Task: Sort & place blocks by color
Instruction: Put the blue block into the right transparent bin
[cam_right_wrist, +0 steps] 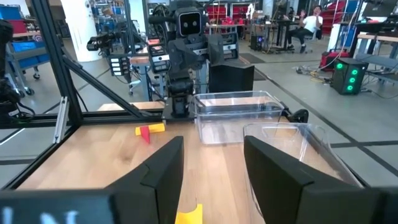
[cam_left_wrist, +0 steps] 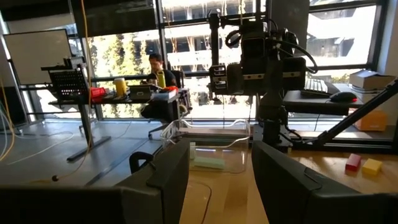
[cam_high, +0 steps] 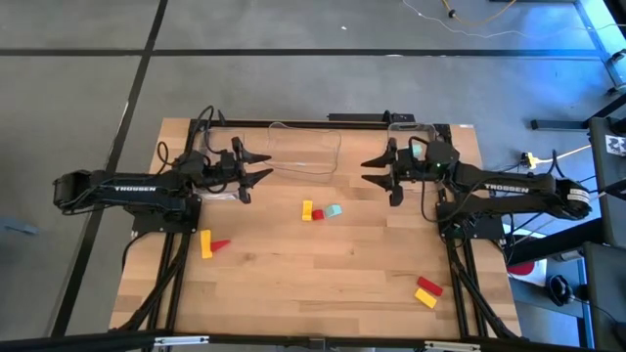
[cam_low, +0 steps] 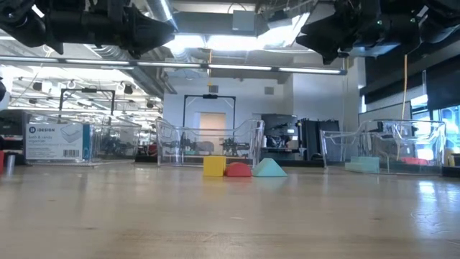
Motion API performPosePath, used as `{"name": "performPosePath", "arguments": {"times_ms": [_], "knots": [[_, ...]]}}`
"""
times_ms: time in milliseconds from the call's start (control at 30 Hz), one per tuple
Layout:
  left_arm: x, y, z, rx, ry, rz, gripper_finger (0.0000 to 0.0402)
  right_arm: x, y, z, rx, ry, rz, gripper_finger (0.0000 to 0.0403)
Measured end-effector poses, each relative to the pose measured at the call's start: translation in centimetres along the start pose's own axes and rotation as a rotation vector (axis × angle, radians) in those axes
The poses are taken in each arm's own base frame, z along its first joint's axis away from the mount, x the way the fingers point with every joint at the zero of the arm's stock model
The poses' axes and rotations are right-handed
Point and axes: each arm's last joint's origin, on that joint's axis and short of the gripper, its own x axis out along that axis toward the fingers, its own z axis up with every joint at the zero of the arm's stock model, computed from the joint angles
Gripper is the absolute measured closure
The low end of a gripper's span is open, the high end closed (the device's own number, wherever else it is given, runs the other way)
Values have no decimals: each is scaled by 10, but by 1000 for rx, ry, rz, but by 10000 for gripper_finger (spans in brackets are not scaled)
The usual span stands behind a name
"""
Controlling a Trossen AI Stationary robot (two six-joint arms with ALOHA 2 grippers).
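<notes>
Both grippers hover open above the table's far half, fingers level and facing each other: my left gripper (cam_high: 266,166) (cam_left_wrist: 221,180) and my right gripper (cam_high: 368,170) (cam_right_wrist: 214,180). Nothing is between either pair of fingers. A yellow block (cam_high: 307,208), a red block (cam_high: 317,214) and a teal block (cam_high: 334,211) lie side by side on the table between and nearer than the grippers. Another yellow block (cam_high: 206,242) and red block (cam_high: 221,244) lie near left. A red block (cam_high: 428,286) and a yellow block (cam_high: 425,298) lie near right. A teal block (cam_left_wrist: 208,163) lies in a clear bin.
A clear bin (cam_high: 305,149) stands at the far middle. Another clear bin (cam_high: 411,132) stands at the far right behind my right gripper. A third bin (cam_high: 217,191) lies under my left arm. The wooden tabletop (cam_high: 323,264) stretches between the block groups.
</notes>
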Motion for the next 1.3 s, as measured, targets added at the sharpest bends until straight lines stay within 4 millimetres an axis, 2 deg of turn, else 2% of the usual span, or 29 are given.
{"name": "performPosePath", "arguments": {"times_ms": [633,833,1100,1300], "knots": [[0,0,-1,-2,9,0,237,6,-2,-2,-2,-17,0,231],[0,0,-1,-2,9,0,237,9,3,-3,-8,-14,27,231],[0,0,-1,-3,9,0,237,24,12,-9,-86,-24,50,231],[0,0,-1,-2,9,0,237,40,8,-11,-49,14,18,231]]}}
